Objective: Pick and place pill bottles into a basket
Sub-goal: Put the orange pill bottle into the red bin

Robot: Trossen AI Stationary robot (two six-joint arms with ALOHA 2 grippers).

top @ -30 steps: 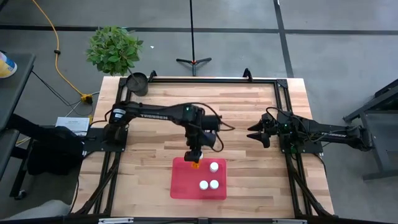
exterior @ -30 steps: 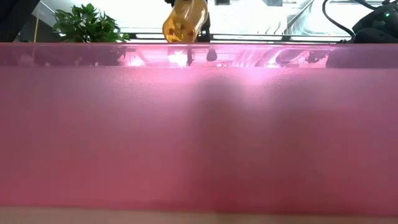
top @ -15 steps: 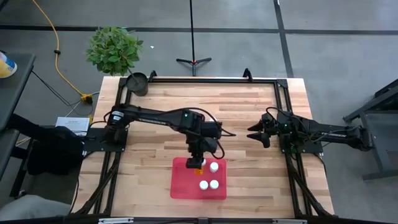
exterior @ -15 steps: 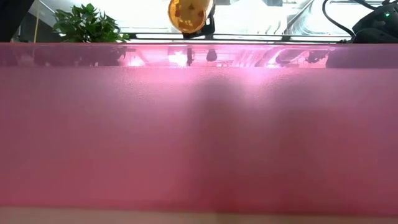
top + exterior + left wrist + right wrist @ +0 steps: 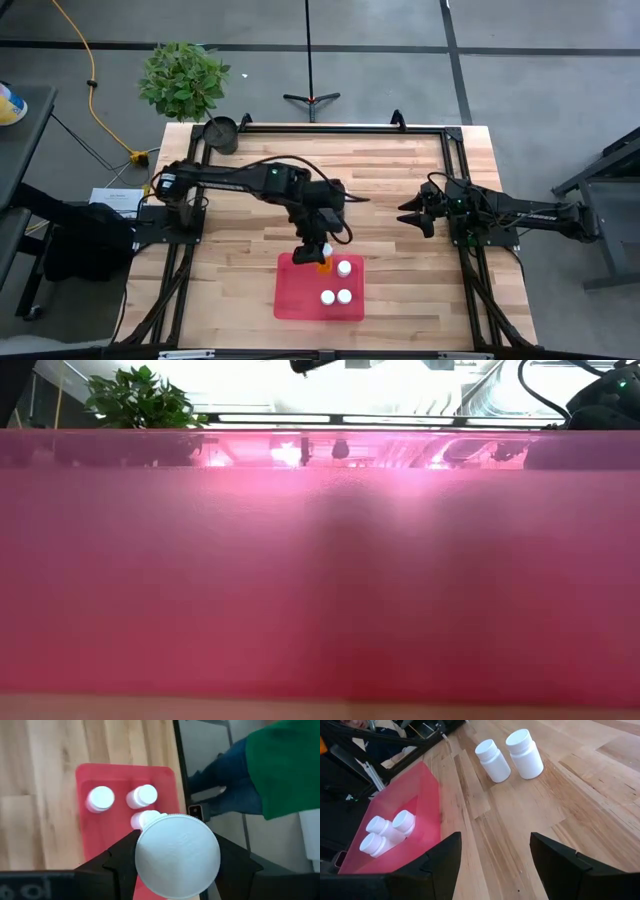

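Gripping an amber pill bottle [image 5: 323, 266], the left claw [image 5: 314, 254] has risen higher above the basket [image 5: 290, 300].

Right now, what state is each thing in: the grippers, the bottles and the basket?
left gripper: shut on amber bottle, over the basket's far edge.
right gripper: open, empty, waiting at the table's right side.
basket: holds three white-capped bottles, upright.
two white bottles: upright on the table, outside the basket.

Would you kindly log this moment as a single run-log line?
left claw: shut on pill bottle, over basket | basket: three bottles inside | right claw: open, waiting at table's right side
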